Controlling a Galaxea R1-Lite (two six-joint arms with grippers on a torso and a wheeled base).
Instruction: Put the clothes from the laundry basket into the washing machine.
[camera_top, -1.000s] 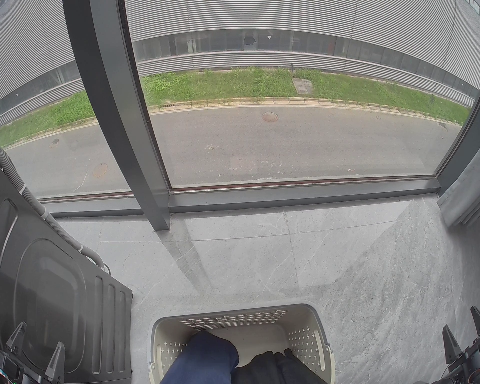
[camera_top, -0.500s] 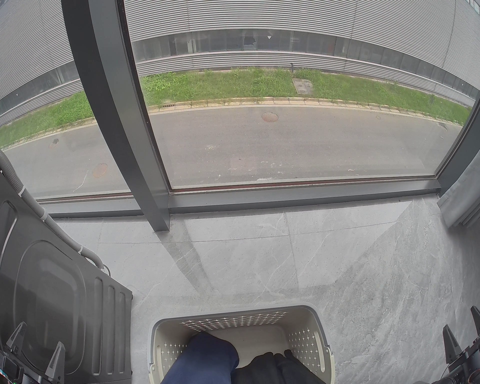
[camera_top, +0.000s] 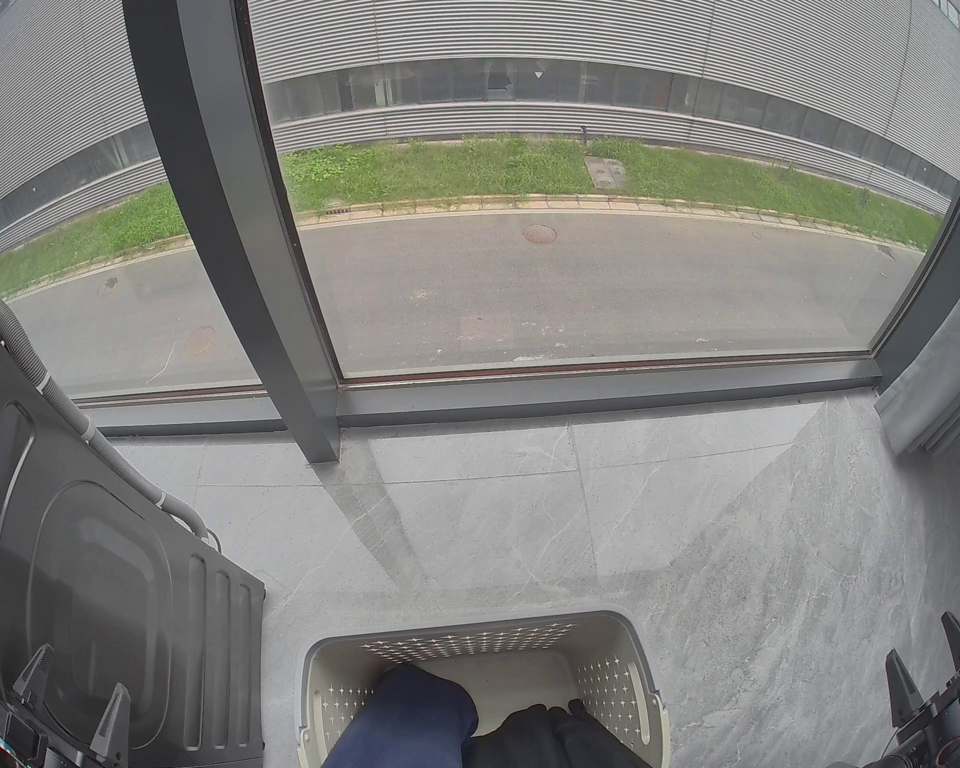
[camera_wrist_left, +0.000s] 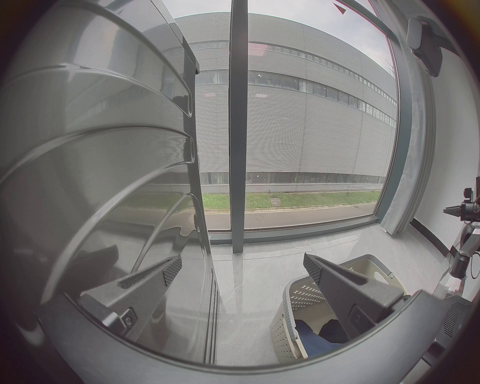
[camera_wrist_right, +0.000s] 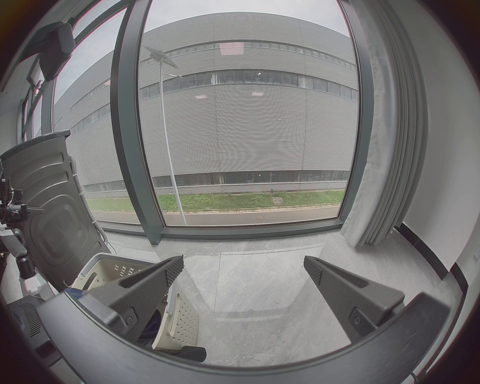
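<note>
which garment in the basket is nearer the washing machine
The blue garment, at the left of the basket, toward the washing machine; the black garment is farther right.

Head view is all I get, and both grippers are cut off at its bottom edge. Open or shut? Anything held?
Observer: The left gripper is open, with nothing between its fingers.
Operator: Right one?
Observer: The right gripper is open too, and empty.
Operator: What's past the curtain on the right? My view clips it.
Observer: Past the curtain is a white wall, with a dark skirting along the floor.
</note>
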